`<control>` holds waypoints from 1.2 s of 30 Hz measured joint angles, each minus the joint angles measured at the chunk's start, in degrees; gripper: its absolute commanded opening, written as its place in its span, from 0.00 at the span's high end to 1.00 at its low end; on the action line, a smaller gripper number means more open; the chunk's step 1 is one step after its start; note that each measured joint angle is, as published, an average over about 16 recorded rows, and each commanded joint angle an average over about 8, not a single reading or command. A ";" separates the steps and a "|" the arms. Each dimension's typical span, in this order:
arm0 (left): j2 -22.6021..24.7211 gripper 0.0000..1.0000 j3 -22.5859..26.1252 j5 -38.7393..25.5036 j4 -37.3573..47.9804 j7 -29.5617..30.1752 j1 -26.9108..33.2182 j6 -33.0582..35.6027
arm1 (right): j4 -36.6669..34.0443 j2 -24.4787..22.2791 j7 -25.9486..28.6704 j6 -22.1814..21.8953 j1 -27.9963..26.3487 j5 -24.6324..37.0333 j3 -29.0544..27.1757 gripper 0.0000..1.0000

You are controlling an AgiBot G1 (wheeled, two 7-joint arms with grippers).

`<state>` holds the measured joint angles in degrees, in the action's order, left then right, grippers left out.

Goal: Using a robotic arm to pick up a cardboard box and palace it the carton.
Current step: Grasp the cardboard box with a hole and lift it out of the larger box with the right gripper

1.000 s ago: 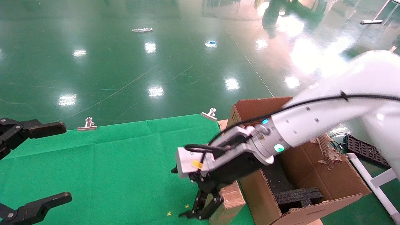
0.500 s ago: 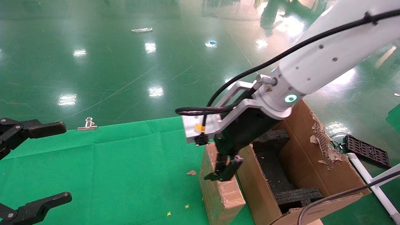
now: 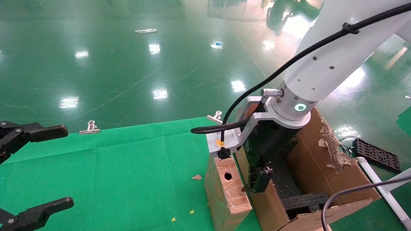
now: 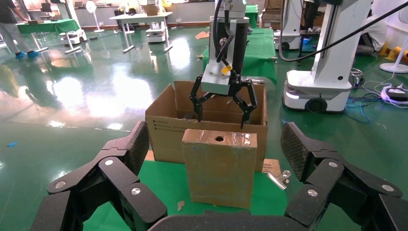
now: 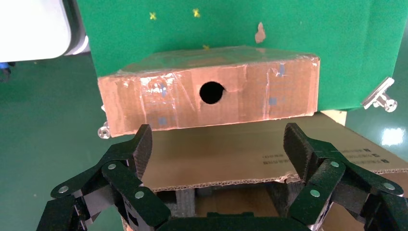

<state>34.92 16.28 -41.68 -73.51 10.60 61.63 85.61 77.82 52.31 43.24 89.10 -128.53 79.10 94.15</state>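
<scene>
Right now your right gripper (image 3: 257,184) hangs over the carton (image 3: 324,179), fingers wide and empty; the cardboard box (image 3: 226,189) stands upright just to its left.

The right gripper (image 5: 216,144) hangs with its black fingers (image 5: 126,166) spread wide. Beyond the fingertips stands the cardboard box (image 5: 211,94), hole facing the camera. Beneath them sits the carton (image 5: 231,156), a narrow gap from the box.
</scene>
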 measured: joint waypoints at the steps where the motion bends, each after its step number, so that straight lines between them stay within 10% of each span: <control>1: 0.00 0.00 0.00 0.00 0.00 0.00 0.00 0.00 | -0.01 0.24 0.63 -0.22 -0.29 0.02 0.66 0.00; 29: -0.05 0.00 0.12 0.08 0.00 -0.06 0.02 -0.05 | -7.09 -2.58 39.18 -8.80 4.16 -7.17 5.46 0.00; 33: -0.05 0.05 0.13 0.09 0.00 -0.07 0.03 -0.06 | -7.34 -2.19 39.97 -9.47 4.94 -6.74 5.83 0.39; 36: -0.06 0.27 0.14 0.10 0.00 -0.07 0.03 -0.06 | -7.11 -1.92 40.41 -9.76 5.24 -6.24 6.11 0.76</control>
<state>34.86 16.42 -41.59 -73.51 10.53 61.66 85.55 70.72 50.39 83.65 79.34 -123.29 72.86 100.26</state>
